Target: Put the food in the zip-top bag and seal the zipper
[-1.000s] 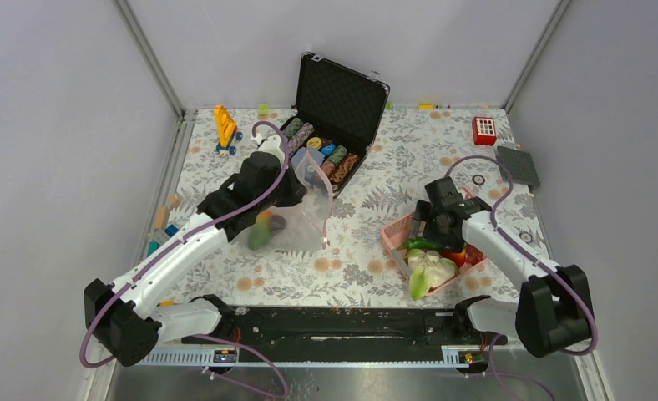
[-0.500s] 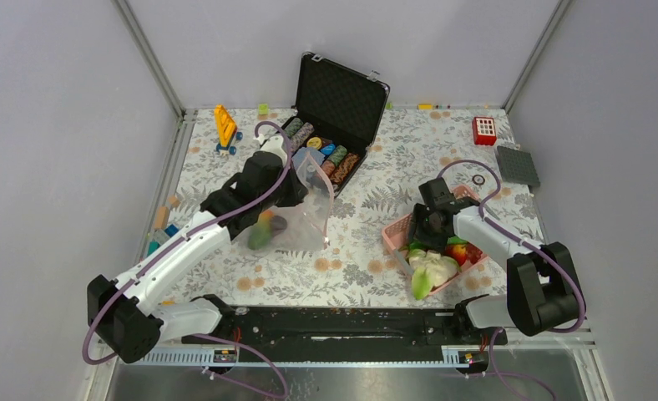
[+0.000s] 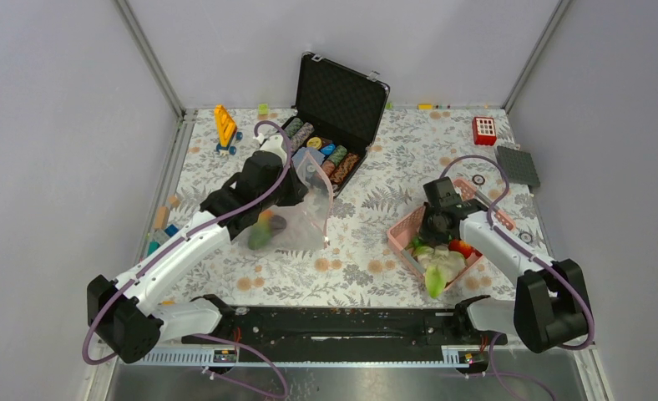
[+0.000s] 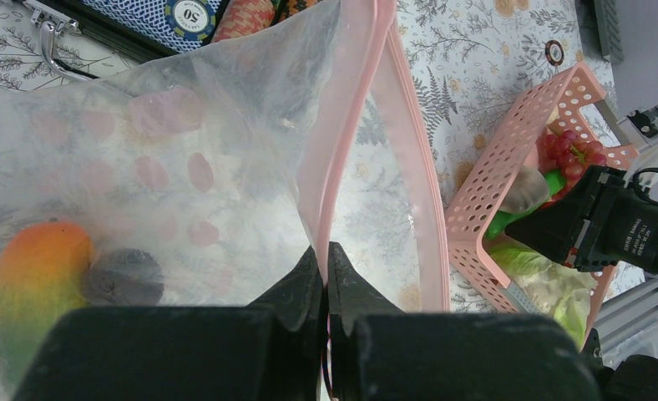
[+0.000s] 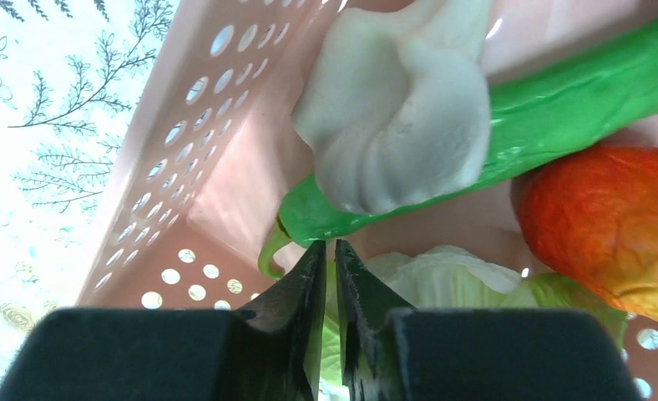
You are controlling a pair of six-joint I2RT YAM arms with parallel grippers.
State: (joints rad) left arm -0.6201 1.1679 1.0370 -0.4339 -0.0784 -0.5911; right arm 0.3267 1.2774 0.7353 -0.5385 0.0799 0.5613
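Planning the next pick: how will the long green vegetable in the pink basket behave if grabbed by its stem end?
Probably slippery: the green vegetable looks glossy and smooth. Likely stiff and light, a moulded toy by its look, but held at one end it may swing. The white piece lying on it would probably tumble off into the basket.
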